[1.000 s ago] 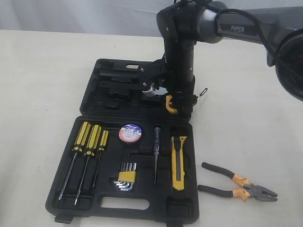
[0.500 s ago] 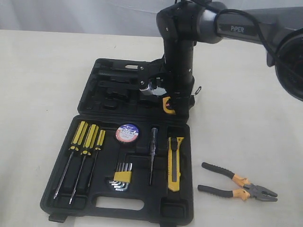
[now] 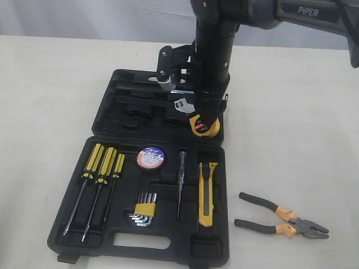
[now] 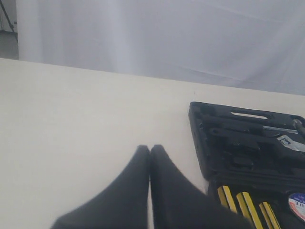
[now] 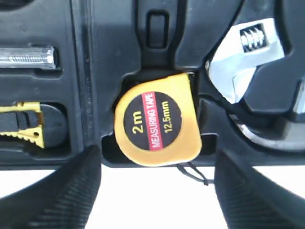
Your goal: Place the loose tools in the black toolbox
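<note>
Clearance first: my right claw (image 5: pixel 158 153) hangs wide and empty over the yellow tape measure (image 5: pixel 155 125), so I should lift straight, avoiding its strap (image 5: pixel 194 172).

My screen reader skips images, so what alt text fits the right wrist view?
A yellow tape measure rests in a moulded recess of the black toolbox, between the dark fingers of the open right gripper, which do not touch it. A silver wrench lies in a neighbouring recess, and the yellow-black utility knife shows partly at the frame's edge.
</note>
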Tool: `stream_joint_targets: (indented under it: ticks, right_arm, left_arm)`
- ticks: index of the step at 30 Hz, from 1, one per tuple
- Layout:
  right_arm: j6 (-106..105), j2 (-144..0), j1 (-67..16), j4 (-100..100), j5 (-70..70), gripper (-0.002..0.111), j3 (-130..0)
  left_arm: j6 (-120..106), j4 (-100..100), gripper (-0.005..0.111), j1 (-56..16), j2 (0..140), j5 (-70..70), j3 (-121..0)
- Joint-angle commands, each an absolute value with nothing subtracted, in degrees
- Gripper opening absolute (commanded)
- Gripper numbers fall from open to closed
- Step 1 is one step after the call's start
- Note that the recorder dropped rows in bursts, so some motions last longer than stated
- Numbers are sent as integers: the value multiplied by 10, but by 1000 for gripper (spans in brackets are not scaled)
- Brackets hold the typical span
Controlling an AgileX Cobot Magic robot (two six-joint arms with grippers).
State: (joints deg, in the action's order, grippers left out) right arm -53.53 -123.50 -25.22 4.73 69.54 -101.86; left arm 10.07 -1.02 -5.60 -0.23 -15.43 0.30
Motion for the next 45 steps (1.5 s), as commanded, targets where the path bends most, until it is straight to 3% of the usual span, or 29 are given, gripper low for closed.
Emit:
stream_joint_targets:
  ticks: [1,2,3,4,15,25,34,45]
  right_arm:
    - [-494,-1220,-251,50,700,56,-1019]
    - [-456,-1217,-251,49,700,37,-1018]
    - [-431,-1217,-251,43,700,27,-1018]
    - [-380,-1217,-251,32,700,0,-1018]
    - [-235,-1297,-245,78,686,-1,-1018]
    - [-246,-1240,-235,73,656,-1,-1018]
    - [-251,-1307,-215,74,637,-1,-1018]
    - [-285,-1269,-215,24,637,-1,-1018]
  left_arm:
    - [100,-13,0,-59,0,-154,0]
    - [100,-13,0,-59,0,-154,0]
    - [100,-13,0,-59,0,-154,0]
    - [100,-13,0,-59,0,-154,0]
    - [100,-13,0,-59,0,-154,0]
    - [100,-13,0,-59,0,-154,0]
    - [100,-13,0,-59,0,-154,0]
    - [100,-13,0,-59,0,-154,0]
